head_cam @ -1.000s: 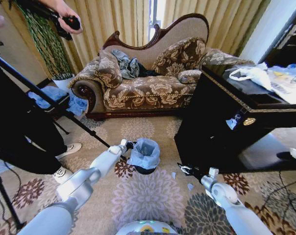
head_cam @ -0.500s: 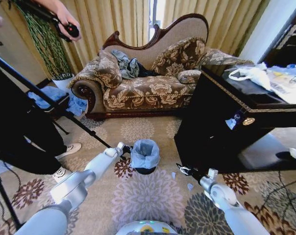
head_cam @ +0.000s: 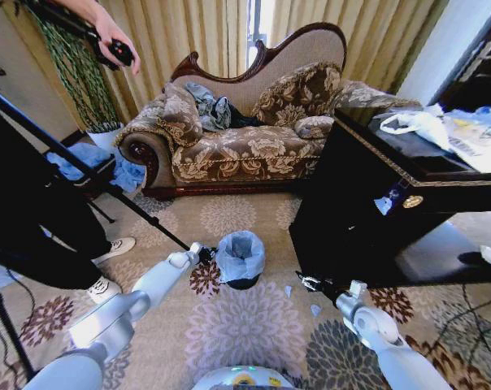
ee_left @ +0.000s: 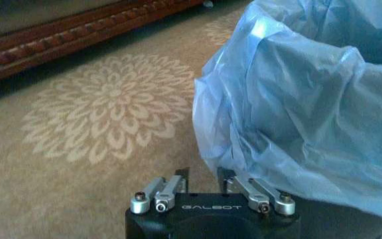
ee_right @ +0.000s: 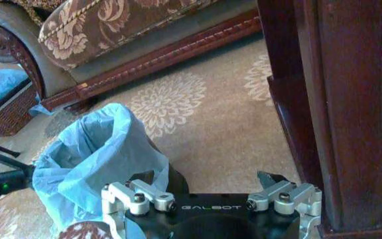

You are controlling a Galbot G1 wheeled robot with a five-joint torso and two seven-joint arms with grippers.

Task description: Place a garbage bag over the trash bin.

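The only writing that can be read is the word GALBOT, printed in pale letters on the black body of each claw in the two wrist views.

The trash bin (head_cam: pixel 241 280) stands on the flowered carpet (head_cam: pixel 245 325) in front of the sofa (head_cam: pixel 245 138), with the dark wooden table (head_cam: pixel 367 203) to its right. The garbage bag (head_cam: pixel 240 253) is draped over the bin's mouth and hangs down its sides, so that from the head camera just the black foot of the bin peeks out below the plastic. In the right wrist view a strip of the bin's black side (ee_right: pixel 175 181) shows under the crumpled bag (ee_right: pixel 95 159).

The left claw (head_cam: pixel 205 255) sits just beside the bag's left edge. In its own wrist view the left claw (ee_left: pixel 203 175) has its fingers close together with a narrow gap, and the bag (ee_left: pixel 297 114) bulges right next to them; whether a fold of plastic is pinched there is hard to make out.

The right claw (head_cam: pixel 307 283) hovers low over the carpet to the right of the bin, apart from it, wide open and holding nothing, as its wrist view (ee_right: pixel 211 181) shows
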